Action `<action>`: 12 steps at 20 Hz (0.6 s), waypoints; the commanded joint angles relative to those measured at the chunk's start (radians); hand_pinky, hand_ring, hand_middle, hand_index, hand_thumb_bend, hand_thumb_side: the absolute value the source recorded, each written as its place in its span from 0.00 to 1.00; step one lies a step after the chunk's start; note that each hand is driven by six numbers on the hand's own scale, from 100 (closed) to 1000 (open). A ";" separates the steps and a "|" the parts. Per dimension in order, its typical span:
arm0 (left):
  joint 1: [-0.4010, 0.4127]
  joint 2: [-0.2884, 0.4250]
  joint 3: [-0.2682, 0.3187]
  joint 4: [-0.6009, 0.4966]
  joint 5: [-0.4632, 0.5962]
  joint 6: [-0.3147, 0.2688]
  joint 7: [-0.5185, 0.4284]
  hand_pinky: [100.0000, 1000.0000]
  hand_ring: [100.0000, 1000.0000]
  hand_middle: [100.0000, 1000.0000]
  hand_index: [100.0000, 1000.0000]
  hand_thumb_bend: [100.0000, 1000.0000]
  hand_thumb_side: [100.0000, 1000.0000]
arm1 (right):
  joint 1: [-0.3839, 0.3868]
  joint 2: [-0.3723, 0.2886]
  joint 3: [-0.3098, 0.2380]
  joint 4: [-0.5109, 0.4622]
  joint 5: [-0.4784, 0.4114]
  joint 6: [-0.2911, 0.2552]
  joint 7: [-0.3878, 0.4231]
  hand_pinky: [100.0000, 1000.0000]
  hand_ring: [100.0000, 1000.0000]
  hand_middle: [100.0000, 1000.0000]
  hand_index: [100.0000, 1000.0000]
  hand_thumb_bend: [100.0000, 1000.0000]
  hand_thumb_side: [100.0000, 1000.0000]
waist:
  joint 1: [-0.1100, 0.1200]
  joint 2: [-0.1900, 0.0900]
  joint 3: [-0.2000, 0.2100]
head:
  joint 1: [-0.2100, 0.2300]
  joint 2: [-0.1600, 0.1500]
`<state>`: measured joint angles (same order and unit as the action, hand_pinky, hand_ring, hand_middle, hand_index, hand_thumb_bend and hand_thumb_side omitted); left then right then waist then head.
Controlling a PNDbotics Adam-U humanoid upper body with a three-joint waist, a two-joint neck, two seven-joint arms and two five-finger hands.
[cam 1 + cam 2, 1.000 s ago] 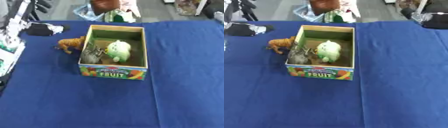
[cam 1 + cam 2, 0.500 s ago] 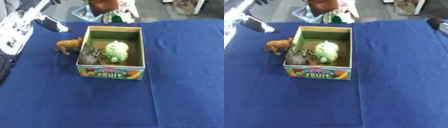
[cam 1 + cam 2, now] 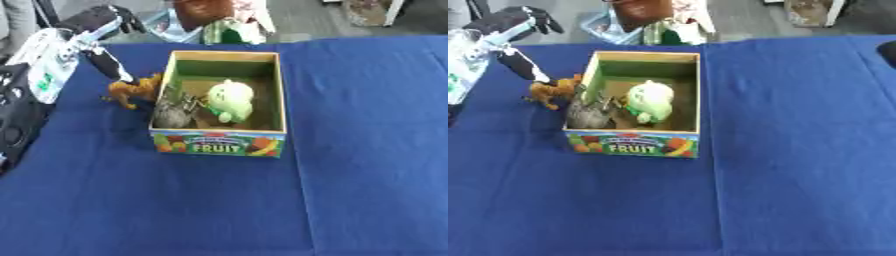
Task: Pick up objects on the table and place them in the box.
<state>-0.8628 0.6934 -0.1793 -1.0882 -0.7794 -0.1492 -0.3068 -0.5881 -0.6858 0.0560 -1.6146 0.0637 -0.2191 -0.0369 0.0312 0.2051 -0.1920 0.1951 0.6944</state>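
Brown plastic toy animal (image 3: 133, 91) stands on the blue-clothed counter (image 3: 367, 150), touching the cardboard fruit box (image 3: 219, 142) at its nine o'clock side; the left hand (image 3: 103, 59) has come down within the last second, dark fingers nearly on it, grasp impossible to tell. One toy remains outside, while two lie inside: one pale green plush (image 3: 229, 99) and one grey figure (image 3: 173, 114).

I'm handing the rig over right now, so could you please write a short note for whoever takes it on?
Left hand: over the table's left side, reaching toward the brown toy animal; whether its fingers are open or shut cannot be told.
Right hand: only a dark shape at the right edge of the right eye view, state unclear.
Fruit box: on the blue table, holding a green toy and a grey toy.
Done: those two toys are in the box.
Left: the brown toy animal stands outside, beside the box's left wall.
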 commanded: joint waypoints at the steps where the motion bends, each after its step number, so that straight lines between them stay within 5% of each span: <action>1: -0.023 0.017 0.007 0.002 -0.012 -0.013 0.001 0.75 0.73 0.71 0.78 0.77 0.00 | -0.010 -0.037 -0.014 -0.023 -0.005 0.000 -0.004 0.56 0.68 0.71 0.85 0.52 0.20 | -0.002 -0.020 -0.001 | 0.003 0.007; 12: -0.010 -0.010 -0.017 0.111 0.027 -0.043 -0.104 0.70 0.64 0.63 0.75 0.77 0.00 | 0.010 -0.027 -0.017 -0.016 -0.010 0.007 -0.001 0.55 0.67 0.70 0.85 0.52 0.20 | 0.001 -0.021 -0.010 | 0.004 0.013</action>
<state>-0.8515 0.6662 -0.2057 -0.9774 -0.7575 -0.1874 -0.3916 -0.5674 -0.6863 0.0526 -1.6171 0.0596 -0.2142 -0.0386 0.0342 0.2048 -0.2019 0.1981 0.7003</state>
